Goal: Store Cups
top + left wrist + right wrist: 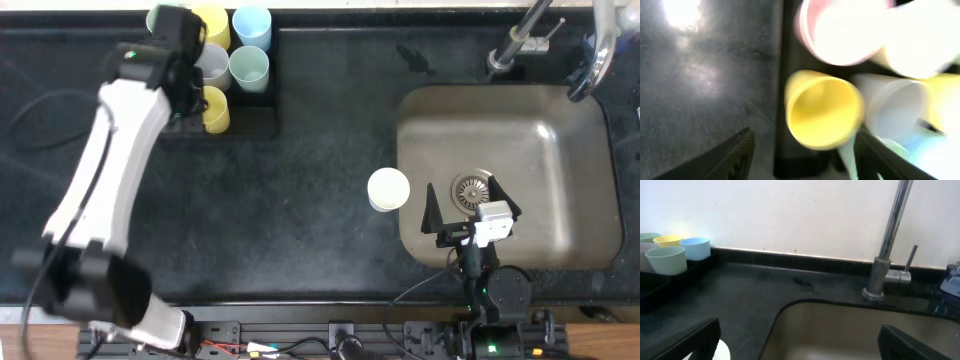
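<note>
A black tray (255,122) at the back left of the counter holds several upright cups: yellow (212,20), blue (252,25), pale green (248,68), white (212,66) and a second yellow cup (216,108). My left gripper (802,160) hangs open above the tray's edge, with that yellow cup (822,115) just beyond its fingers and a pink cup (840,30) farther off. A lone white cup (388,188) stands on the counter at the sink's left rim. My right gripper (470,205) is open over the sink's near-left part, close to the white cup (722,351).
The steel sink (560,130) takes up the right side, with a faucet (520,40) behind it. Dark counter (320,240) stretches between the tray and the sink. A wall (800,210) backs the counter.
</note>
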